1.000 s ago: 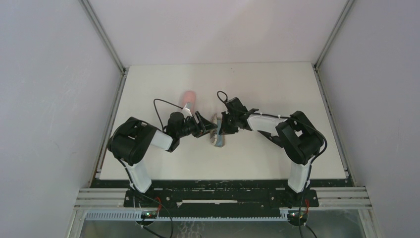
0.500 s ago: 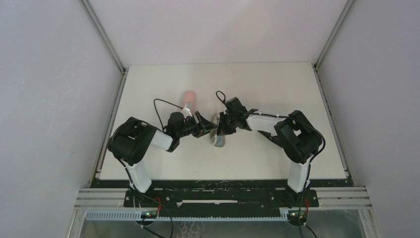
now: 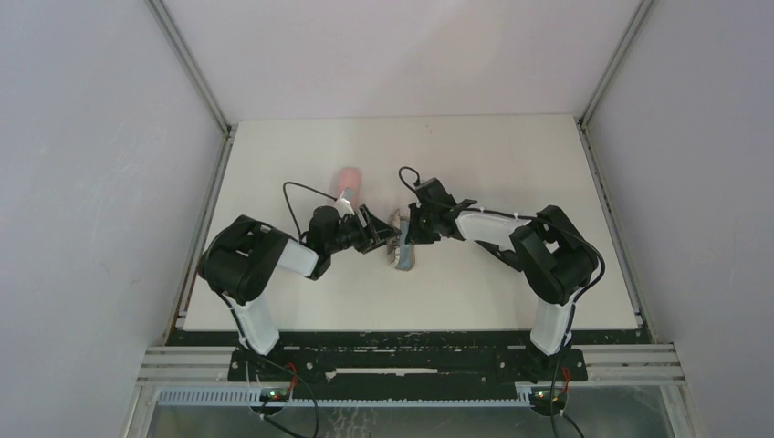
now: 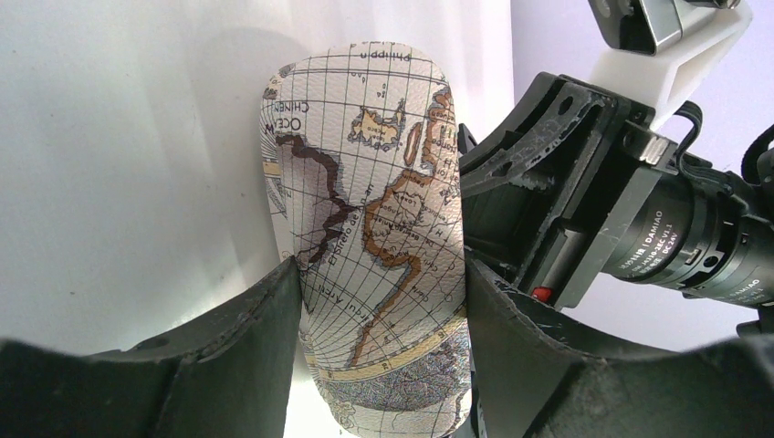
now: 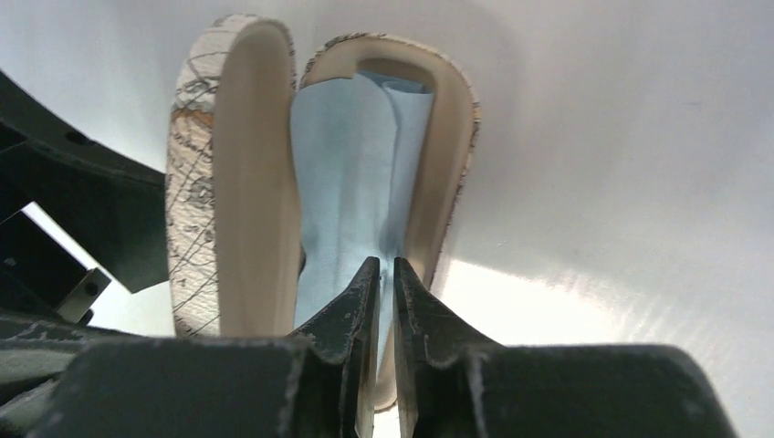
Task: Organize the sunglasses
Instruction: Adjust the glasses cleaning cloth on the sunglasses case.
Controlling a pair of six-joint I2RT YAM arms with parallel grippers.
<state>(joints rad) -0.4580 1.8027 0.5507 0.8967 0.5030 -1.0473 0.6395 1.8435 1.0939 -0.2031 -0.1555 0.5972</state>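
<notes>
Clamps the map-printed case [image 4: 365, 164] in the left gripper [image 4: 381, 274], one finger pressed to each long side. Keeps it open on the table [image 3: 511, 155] with the two shells apart and a light-blue cloth [image 5: 342, 155] in the right-hand one. Sets the right gripper [image 5: 385, 265] at that cloth, jaws nearly together with a thin slit between. Cannot tell whether pinching it. Shows dark sunglasses on the table, partly under the right forearm. Has a pink case [image 3: 347, 180] just beyond the left wrist.

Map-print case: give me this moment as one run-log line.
map-print case: open | left jaws: clamped on one half | right jaws: nearly closed at light-blue cloth inside it, grip unclear | sunglasses: on the table, partly under the right forearm
</notes>
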